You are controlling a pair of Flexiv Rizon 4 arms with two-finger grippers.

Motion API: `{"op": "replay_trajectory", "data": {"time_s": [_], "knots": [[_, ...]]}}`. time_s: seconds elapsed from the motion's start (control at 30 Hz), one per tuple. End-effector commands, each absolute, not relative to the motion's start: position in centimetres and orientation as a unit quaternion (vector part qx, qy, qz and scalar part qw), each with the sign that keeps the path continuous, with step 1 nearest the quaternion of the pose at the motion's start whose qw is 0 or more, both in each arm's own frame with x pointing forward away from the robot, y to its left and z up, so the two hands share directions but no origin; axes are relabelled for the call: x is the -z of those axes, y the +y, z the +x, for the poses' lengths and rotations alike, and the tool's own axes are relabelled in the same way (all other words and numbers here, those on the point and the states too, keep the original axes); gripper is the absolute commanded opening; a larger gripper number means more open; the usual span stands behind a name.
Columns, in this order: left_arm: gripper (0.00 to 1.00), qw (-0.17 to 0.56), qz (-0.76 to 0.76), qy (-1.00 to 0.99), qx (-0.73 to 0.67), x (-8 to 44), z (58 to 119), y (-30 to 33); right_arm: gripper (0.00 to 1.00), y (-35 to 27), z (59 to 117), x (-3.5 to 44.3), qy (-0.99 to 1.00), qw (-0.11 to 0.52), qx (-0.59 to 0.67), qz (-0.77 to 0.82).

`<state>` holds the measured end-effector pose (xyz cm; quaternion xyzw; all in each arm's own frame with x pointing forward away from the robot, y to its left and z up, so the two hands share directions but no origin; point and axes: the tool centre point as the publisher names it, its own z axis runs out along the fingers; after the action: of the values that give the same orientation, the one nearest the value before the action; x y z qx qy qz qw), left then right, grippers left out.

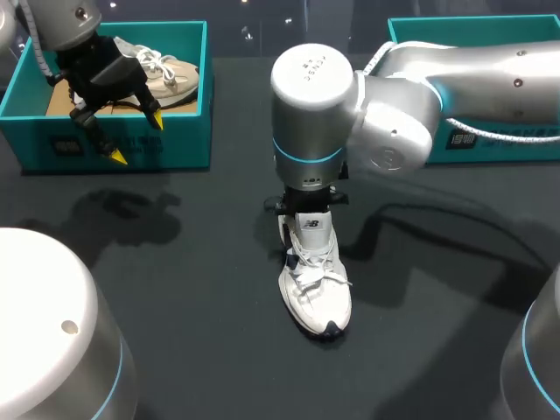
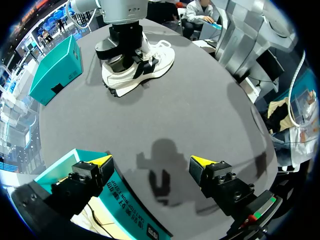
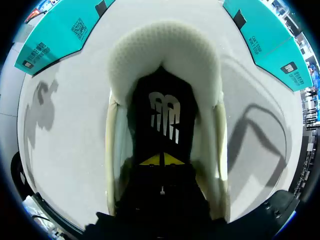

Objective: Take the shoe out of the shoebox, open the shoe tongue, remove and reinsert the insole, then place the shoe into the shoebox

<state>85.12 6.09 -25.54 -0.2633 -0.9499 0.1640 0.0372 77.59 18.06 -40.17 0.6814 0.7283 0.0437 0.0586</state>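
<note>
Viewing the table from above, we find the white shoe [image 1: 317, 293] standing on its sole near the centre of the dark table [image 1: 175, 289], toe toward us and laces tied. The right arm [image 1: 472, 83] enters from the right and stands vertically over the shoe's heel end. In the right wrist view, the right gripper [image 3: 161, 160] sits inside the shoe's opening, with the pale padded collar [image 3: 165, 55] around it and a black inner surface [image 3: 162, 90] with a white logo just ahead. This end effector is clenched.

The left gripper [image 1: 134, 137] hovers above the front wall of the teal shoebox [image 1: 166, 144] at the far left. It is released: its yellow tips stand well apart with nothing between them. A beige shoe [image 1: 168, 74] lies inside this shoebox. A second teal box [image 1: 437, 31] stands at the far right, behind the right arm.
</note>
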Motion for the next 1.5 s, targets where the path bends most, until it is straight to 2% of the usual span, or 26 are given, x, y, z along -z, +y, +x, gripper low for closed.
{"op": "replay_trajectory", "data": {"time_s": [0.03, 0.23, 0.4, 0.7, 0.9, 1.17, 1.5], "knots": [[1.0, 0.037, -0.264, -0.95, -0.163, 25.5, 85.1, 6.1, 0.0, 17.5, 78.7, 38.7, 0.731, 0.102, -0.071, 0.67], [1.0, 0.037, -0.264, -0.95, -0.163, 25.5, 85.1, 6.1, 0.0, 17.5, 81.8, 37.2, 0.742, 0.132, -0.1, 0.65], [1.0, 0.037, -0.264, -0.95, -0.163, 25.5, 85.1, 6.1, 0.0, 17.9, 83.4, 38.0, 0.747, 0.144, -0.102, 0.641], [1.0, 0.037, -0.264, -0.95, -0.163, 25.5, 85.1, 6.1, 0.0, 18.8, 83.6, 45.8, 0.756, 0.048, -0.066, 0.649], [1.0, 0.037, -0.264, -0.95, -0.163, 25.5, 85.1, 6.1, 0.0, 19.0, 80.4, 47.8, 0.747, 0.002, -0.052, 0.663], [1.0, 0.037, -0.264, -0.95, -0.163, 25.5, 85.1, 6.1, 0.0, 18.3, 76.3, 46.4, 0.733, -0.011, -0.014, 0.68], [1.0, 0.037, -0.264, -0.95, -0.163, 25.5, 85.1, 6.1, 0.0, 17.1, 77.5, 39.7, 0.736, 0.066, -0.075, 0.669]]}}
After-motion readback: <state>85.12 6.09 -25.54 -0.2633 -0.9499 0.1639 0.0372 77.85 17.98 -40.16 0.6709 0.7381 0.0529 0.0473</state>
